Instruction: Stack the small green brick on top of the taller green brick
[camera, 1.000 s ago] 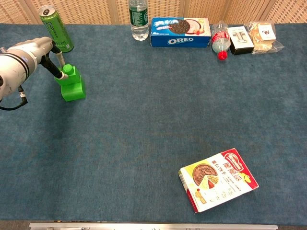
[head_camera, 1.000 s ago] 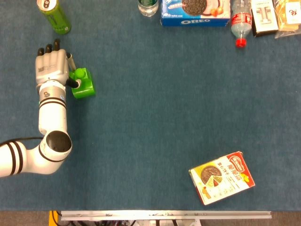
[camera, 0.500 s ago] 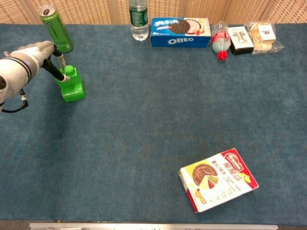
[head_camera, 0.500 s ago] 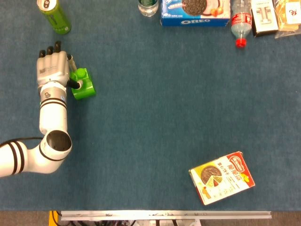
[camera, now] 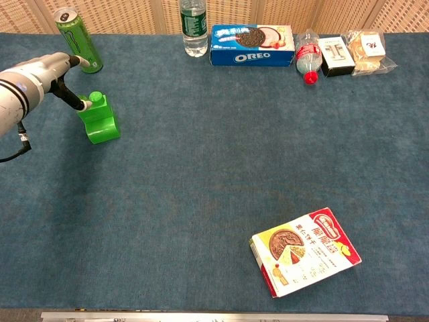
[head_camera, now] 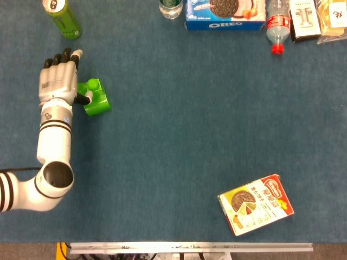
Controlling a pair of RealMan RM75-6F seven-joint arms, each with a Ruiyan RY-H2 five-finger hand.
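My left hand [head_camera: 57, 81] sits near the desk's far-left corner with its fingers spread and nothing in them; the thumb tip reaches toward the small green brick [camera: 96, 98], touching it or just short of it, I cannot tell which. That brick appears already seated on top of the taller green brick [camera: 100, 125], so I judge the step in hand to be letting go and backing off. To do that well I would draw the thumb straight off toward the left edge, level and slowly, without dragging sideways across the top piece, since a nudge there could tip or twist the stack. The stack stands upright, long axis vertical, with the round stud of the top piece pointing up; from the head view its footprint is turned slightly off square to the desk's edges. A green can [head_camera: 62, 17] stands just beyond the fingertips toward the far edge, so I would not lift away in that direction. My right hand shows in neither view.
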